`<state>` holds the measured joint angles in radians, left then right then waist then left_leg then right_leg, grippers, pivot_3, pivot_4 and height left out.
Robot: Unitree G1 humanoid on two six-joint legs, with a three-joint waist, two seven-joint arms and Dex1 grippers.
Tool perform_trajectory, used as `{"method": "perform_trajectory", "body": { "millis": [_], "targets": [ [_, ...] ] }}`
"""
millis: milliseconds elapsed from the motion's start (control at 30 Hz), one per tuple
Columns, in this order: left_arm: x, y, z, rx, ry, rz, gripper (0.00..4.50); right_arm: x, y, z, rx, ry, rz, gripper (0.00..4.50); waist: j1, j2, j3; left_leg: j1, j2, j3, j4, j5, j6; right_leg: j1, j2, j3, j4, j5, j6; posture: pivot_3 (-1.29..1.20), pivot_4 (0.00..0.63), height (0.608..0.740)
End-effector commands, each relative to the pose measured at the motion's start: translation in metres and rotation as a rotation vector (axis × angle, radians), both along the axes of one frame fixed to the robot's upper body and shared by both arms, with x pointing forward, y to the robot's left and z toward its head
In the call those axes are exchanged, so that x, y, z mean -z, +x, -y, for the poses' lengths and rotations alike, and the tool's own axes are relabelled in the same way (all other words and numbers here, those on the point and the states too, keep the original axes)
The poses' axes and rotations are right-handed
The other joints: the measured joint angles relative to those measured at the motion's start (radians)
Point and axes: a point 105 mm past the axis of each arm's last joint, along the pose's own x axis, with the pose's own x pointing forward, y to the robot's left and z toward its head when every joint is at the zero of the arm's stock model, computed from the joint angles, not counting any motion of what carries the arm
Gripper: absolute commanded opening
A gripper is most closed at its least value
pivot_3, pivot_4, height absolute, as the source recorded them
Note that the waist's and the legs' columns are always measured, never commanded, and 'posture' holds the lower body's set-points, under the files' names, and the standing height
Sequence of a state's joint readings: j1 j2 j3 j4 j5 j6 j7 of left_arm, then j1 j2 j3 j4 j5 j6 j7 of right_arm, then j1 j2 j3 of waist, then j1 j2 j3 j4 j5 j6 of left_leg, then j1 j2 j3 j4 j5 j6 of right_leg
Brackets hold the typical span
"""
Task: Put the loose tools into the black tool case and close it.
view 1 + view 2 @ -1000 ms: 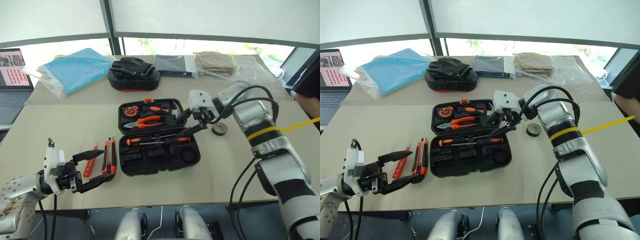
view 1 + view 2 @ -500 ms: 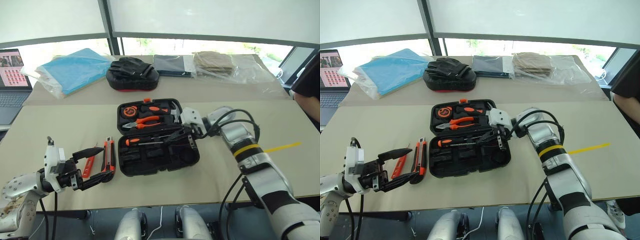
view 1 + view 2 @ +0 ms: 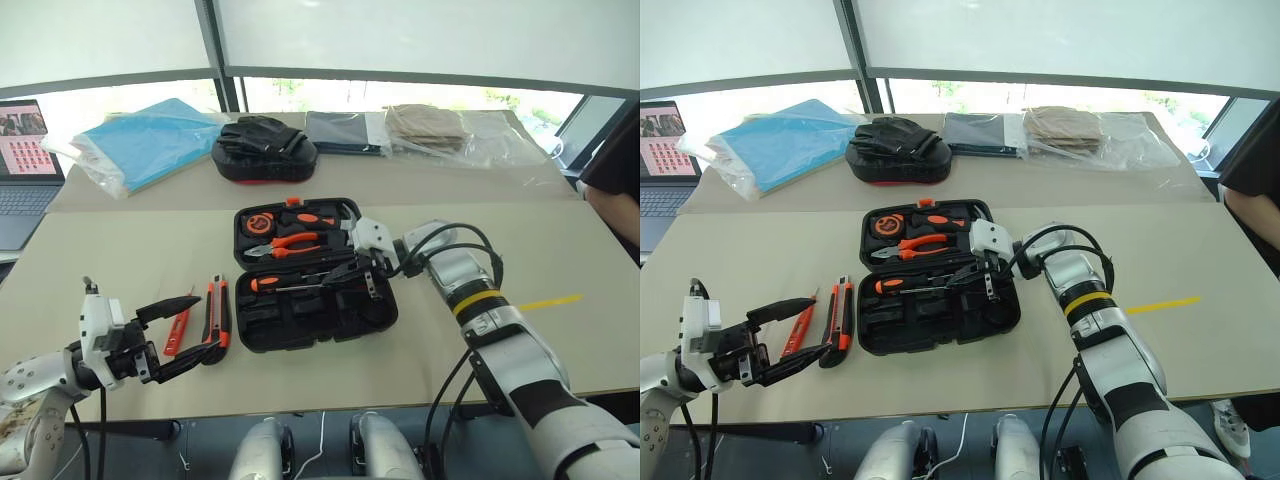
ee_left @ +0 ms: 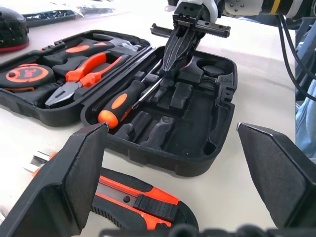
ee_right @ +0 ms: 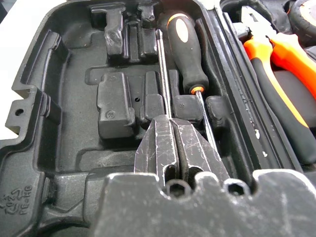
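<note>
The black tool case (image 3: 385,310) lies open at mid-table. Its front half holds a screwdriver with a black-and-orange handle (image 5: 187,54), and a second thin shaft (image 5: 163,74) lies beside it. My right gripper (image 3: 343,274) is shut, its tips down on those shafts inside the case, and I see nothing between the fingers (image 5: 160,143). Left of the case the orange-black utility knife (image 3: 218,315) and the thin orange tester pen (image 3: 178,330) lie on the table. My left gripper (image 3: 820,325) stands wide open just in front of them, holding nothing.
The case's rear half holds pliers (image 3: 290,243), a round tape measure (image 3: 262,221) and a hammer. At the back lie a black mitt with a red edge (image 3: 265,150), a blue bag (image 3: 150,140), folded cloths (image 3: 430,125) and a laptop (image 3: 25,160). A person (image 3: 615,170) is at the right edge.
My right gripper has come down and leftward into the case's front half and closed from part-open to shut. The left gripper has stayed open in place.
</note>
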<state>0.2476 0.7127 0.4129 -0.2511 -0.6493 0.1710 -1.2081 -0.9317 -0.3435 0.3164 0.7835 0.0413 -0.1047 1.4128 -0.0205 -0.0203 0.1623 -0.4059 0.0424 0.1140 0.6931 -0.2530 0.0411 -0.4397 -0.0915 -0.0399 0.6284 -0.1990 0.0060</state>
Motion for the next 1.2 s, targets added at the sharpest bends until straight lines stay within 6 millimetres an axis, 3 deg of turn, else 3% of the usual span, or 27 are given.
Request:
{"method": "perform_trajectory", "body": {
  "millis": [33, 167, 333, 433, 567, 700, 800, 900, 1000, 1100, 1200],
  "targets": [
    [-0.009, -0.002, -0.001, 0.0, 0.012, 0.044, 4.5, 0.013, 0.004, 0.005, 0.043, -0.076, -0.008, 0.09, 0.0, 0.0, 0.0, 0.0, 0.0, 0.0, 0.0, 0.0, 0.0, 0.0, 0.0, 0.0, 0.0, 0.0, 0.0, 0.0, 0.15, 0.74],
    [-0.008, -0.002, 0.0, -0.005, 0.009, 0.043, 4.5, 0.009, 0.003, 0.0, 0.033, -0.056, 0.021, 0.09, 0.0, -0.001, -0.001, 0.001, 0.001, 0.0, 0.0, 0.0, -0.001, 0.001, 0.0, 0.0, 0.0, 0.0, -0.001, 0.0, 0.15, 0.74],
    [-0.004, -0.004, -0.011, -0.059, 0.005, 0.039, 4.5, -0.047, -0.009, 0.002, 0.009, 0.225, 0.032, 0.09, 0.002, -0.001, 0.0, -0.001, 0.002, 0.0, 0.0, 0.001, -0.002, -0.001, 0.001, 0.0, 0.0, 0.001, -0.002, 0.0, 0.15, 0.74],
    [-0.001, -0.01, -0.029, -0.145, 0.008, 0.017, 4.5, -0.088, -0.015, 0.015, 0.075, 0.43, 0.05, 0.77, 0.003, -0.001, 0.0, -0.004, 0.002, 0.0, -0.001, 0.0, -0.002, -0.004, 0.001, 0.0, 0.0, 0.001, -0.002, 0.0, 0.15, 0.74],
    [0.001, -0.022, -0.067, -0.343, 0.019, 0.032, 4.5, -0.075, -0.041, 0.043, 0.129, 0.38, 0.093, 2.28, 0.01, -0.003, -0.002, -0.006, 0.002, 0.0, -0.001, -0.002, -0.002, -0.006, 0.0, -0.001, -0.002, 0.0, -0.002, 0.0, 0.15, 0.74],
    [0.01, -0.037, -0.116, -0.639, 0.103, 0.055, 4.5, -0.066, -0.068, 0.066, 0.187, 0.467, 0.122, 3.57, 0.009, -0.003, -0.002, -0.005, 0.003, -0.001, -0.001, -0.006, -0.002, -0.004, -0.001, -0.002, -0.004, -0.002, -0.002, 0.0, 0.15, 0.74],
    [0.018, -0.053, -0.136, -0.757, 0.053, -0.004, 4.5, -0.064, -0.092, 0.078, 0.157, 0.61, 0.188, 4.42, 0.008, -0.004, -0.002, -0.005, 0.003, 0.0, -0.001, -0.006, -0.002, -0.004, 0.001, -0.002, -0.004, -0.002, -0.002, 0.0, 0.15, 0.74],
    [0.029, -0.07, -0.15, -0.866, 0.022, -0.08, 4.5, -0.041, -0.098, 0.089, 0.249, 0.586, 0.166, 4.42, 0.006, -0.005, -0.001, -0.003, 0.003, 0.001, -0.001, -0.007, -0.001, -0.002, 0.001, -0.001, -0.004, -0.004, 0.001, 0.0, 0.15, 0.74],
    [0.032, -0.078, -0.154, -0.915, -0.021, -0.14, 4.5, -0.033, -0.104, 0.096, 0.279, 0.621, 0.143, 4.42, 0.008, -0.005, -0.001, 0.0, 0.003, 0.001, -0.001, -0.008, -0.004, -0.001, 0.0, -0.001, -0.004, -0.013, 0.0, 0.0, 0.15, 0.74],
    [0.02, -0.07, -0.14, -0.879, -0.092, -0.208, 4.5, -0.024, -0.11, 0.1, 0.279, 0.601, 0.136, 4.42, 0.01, -0.005, -0.001, 0.0, 0.004, 0.0, 0.0, -0.011, -0.009, -0.001, -0.001, -0.001, -0.003, -0.013, 0.0, 0.0, 0.15, 0.74],
    [0.005, -0.057, -0.119, -0.813, -0.105, -0.251, 4.5, -0.032, -0.108, 0.095, 0.268, 0.628, 0.151, 4.42, 0.016, -0.006, -0.001, 0.002, 0.004, 0.0, 0.0, -0.011, -0.009, -0.002, -0.001, -0.001, -0.003, -0.013, 0.0, 0.0, 0.15, 0.74]
  ]
}}
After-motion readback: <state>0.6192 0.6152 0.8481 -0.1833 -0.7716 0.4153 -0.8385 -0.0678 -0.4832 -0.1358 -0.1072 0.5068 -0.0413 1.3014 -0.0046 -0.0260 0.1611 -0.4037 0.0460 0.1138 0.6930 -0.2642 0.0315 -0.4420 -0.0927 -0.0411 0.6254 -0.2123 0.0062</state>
